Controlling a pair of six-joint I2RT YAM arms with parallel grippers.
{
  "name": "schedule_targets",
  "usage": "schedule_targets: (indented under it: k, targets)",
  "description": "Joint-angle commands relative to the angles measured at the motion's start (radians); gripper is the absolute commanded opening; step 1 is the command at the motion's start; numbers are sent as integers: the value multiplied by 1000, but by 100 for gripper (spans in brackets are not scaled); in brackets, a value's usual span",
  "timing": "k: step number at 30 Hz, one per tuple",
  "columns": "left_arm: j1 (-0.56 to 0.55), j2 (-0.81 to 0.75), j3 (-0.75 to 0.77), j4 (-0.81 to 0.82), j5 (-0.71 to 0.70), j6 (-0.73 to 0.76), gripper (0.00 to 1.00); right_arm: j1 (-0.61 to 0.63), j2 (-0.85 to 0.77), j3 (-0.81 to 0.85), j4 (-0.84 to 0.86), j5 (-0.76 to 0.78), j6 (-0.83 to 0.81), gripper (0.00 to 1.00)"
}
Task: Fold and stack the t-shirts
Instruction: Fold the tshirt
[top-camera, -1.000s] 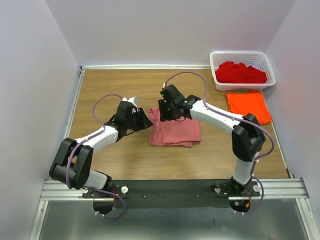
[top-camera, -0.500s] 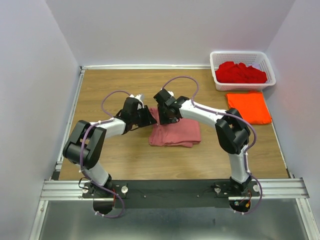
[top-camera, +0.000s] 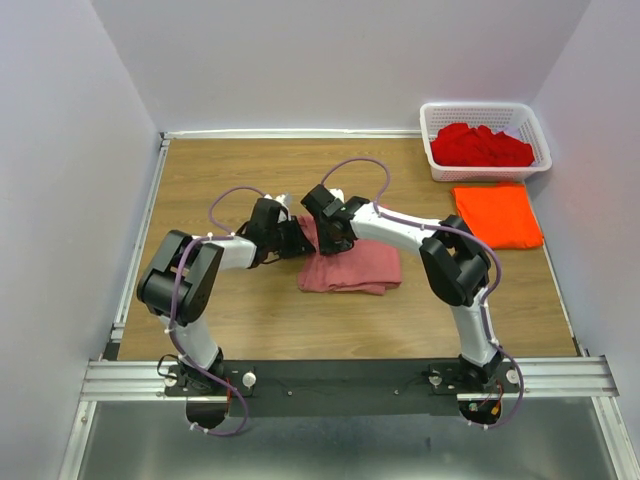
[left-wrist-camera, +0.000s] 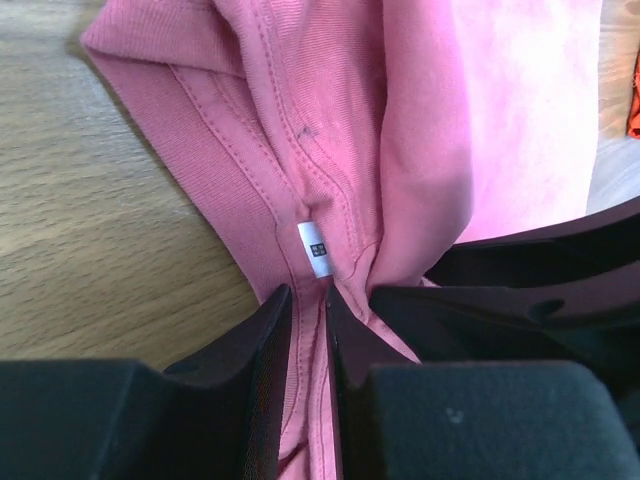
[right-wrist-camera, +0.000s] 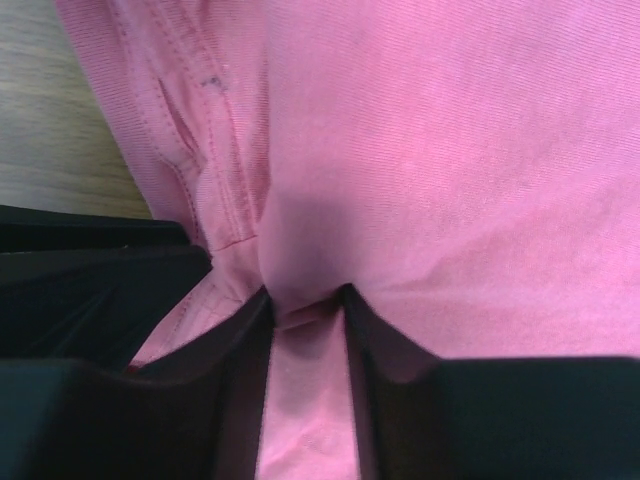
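The folded salmon-pink t-shirt (top-camera: 355, 268) lies mid-table. Both grippers meet midway along its left edge. My left gripper (top-camera: 298, 240) is closing on the stitched collar seam (left-wrist-camera: 308, 300), just below a small white label (left-wrist-camera: 313, 248). My right gripper (top-camera: 325, 240) is closing on a puckered bunch of the same pink cloth (right-wrist-camera: 305, 300). The two grippers stand close beside each other, and the right one's black fingers (left-wrist-camera: 520, 280) show in the left wrist view. A folded orange t-shirt (top-camera: 497, 213) lies flat at the right. Deep red t-shirts (top-camera: 480, 146) fill the basket.
The white lattice basket (top-camera: 485, 106) stands in the far right corner, just behind the orange t-shirt. Bare wooden table (top-camera: 220, 170) lies left of and behind the pink t-shirt. White walls enclose the table on three sides.
Both grippers have moved in onto the pink t-shirt's left edge and their jaws have narrowed onto the cloth. The arms have folded closer together.
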Motion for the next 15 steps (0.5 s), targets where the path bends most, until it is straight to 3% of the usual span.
schedule_targets:
  k: [1,9,15]
  targets:
    - [-18,31,-9,24,12,-5,27,12,24,25,-41,46,19,34]
    - [-38,11,-43,42,10,-28,24,12,-34,45,-62,23,3,1]
    - [-32,-64,-75,47,-6,-54,30,14,-68,27,-73,19,0,1]
